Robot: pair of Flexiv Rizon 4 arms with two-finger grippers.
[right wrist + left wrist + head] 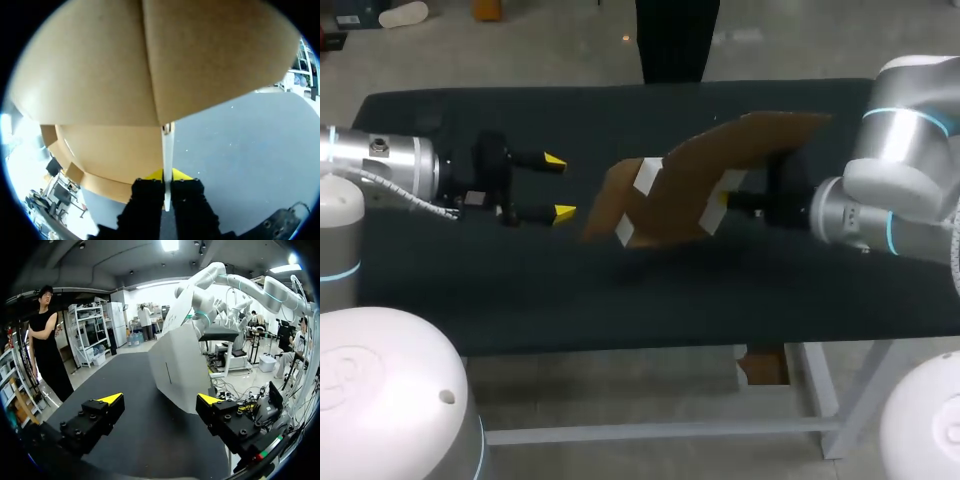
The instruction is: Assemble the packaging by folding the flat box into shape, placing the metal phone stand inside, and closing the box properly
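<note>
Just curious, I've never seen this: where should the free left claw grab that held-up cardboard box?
Probably its free thin edge nearest the left gripper, approached sideways from the left: the cardboard box hangs tilted, pinched at its far end by the right gripper.

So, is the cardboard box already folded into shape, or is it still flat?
Not formed yet: the cardboard box is an open, creased sheet with loose flaps, pinched at one edge by the right end effector.
</note>
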